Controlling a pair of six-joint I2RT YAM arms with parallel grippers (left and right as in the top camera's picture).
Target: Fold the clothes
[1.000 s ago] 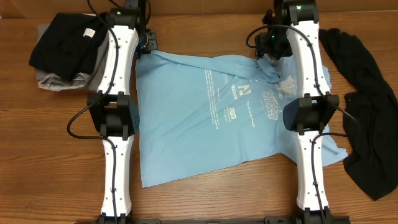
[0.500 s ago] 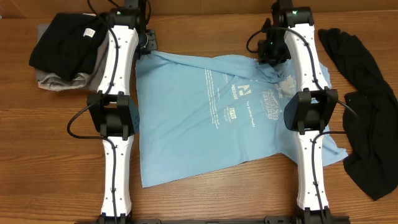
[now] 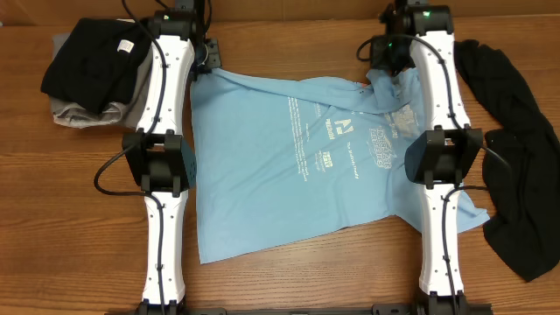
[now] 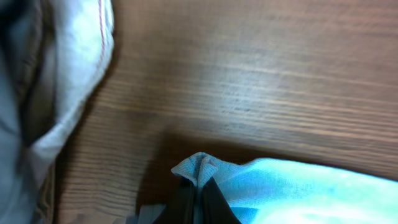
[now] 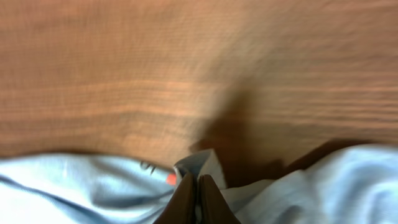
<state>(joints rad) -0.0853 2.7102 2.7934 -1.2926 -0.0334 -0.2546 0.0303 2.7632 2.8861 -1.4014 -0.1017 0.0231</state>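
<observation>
Overhead view of a wooden desk (image 3: 306,280), with two white robot arms stretched away from the camera and clothes lying between and beside them. Well to the left of the left jaws, a stack of black and grey garments (image 3: 87,70) is piled. The left jaws are shut on the far left corner of a light blue T-shirt (image 3: 262,166). In the left wrist view a small peak of blue cloth is seen pinched between them, just above bare wood.

Between the two pairs of jaws the T-shirt is spread flat and sideways, white print facing up. It is lightly wrinkled, and one sleeve passes beneath the right arm (image 3: 442,166). The right jaws are closed on a fold of the same shirt at its far right corner, near what seems to be the neck. In the right wrist view a tuft of cloth is seen clamped beside a small label (image 5: 168,179). To the right of the right jaws, apart from the shirt, a black garment (image 3: 516,166) lies crumpled.

The cloth is judged light, soft and limp. It can be expected to sag wherever it is unsupported, and a thin pinch may slip. It is best taken at corners, hems or seams, where the layers are thicker, with both far corners lifted together so that the fold falls evenly.
</observation>
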